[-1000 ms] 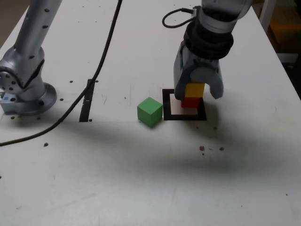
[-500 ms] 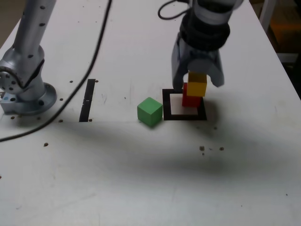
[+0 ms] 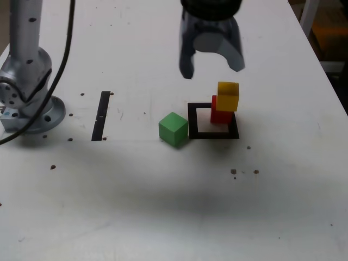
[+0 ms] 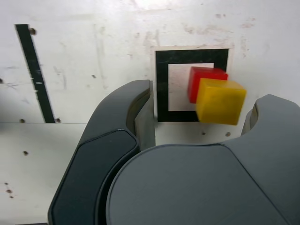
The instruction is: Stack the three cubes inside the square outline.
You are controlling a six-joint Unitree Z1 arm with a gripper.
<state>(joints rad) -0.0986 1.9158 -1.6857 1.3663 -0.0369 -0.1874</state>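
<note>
Standing at the near edge of the white counter [image 3: 163, 217], I see bare, speckled surface first. Farther in sits the small matte green cube [image 3: 173, 129], alone on the counter, just outside the thin black square outline [image 3: 213, 134] at its 9 o'clock side, so close I cannot tell whether it touches the frame. Inside that outline, pushed toward its 3 o'clock edge, the matte red cube [image 3: 219, 115] rests on the white centre, and the matte yellow cube [image 3: 228, 96] sits on top of it, shifted a little off square so it overhangs. At the green cube's 9 o'clock, well apart, lies a straight narrow black strip [image 3: 101, 115], and beyond that the arm's grey metal base [image 3: 30, 100] with a black cable [image 3: 68, 32] hanging past it. Farthest back, above the stack, hangs the dark grey tool [image 3: 212, 64]; its jaws stand apart with nothing between them, clear of the yellow cube.
</note>
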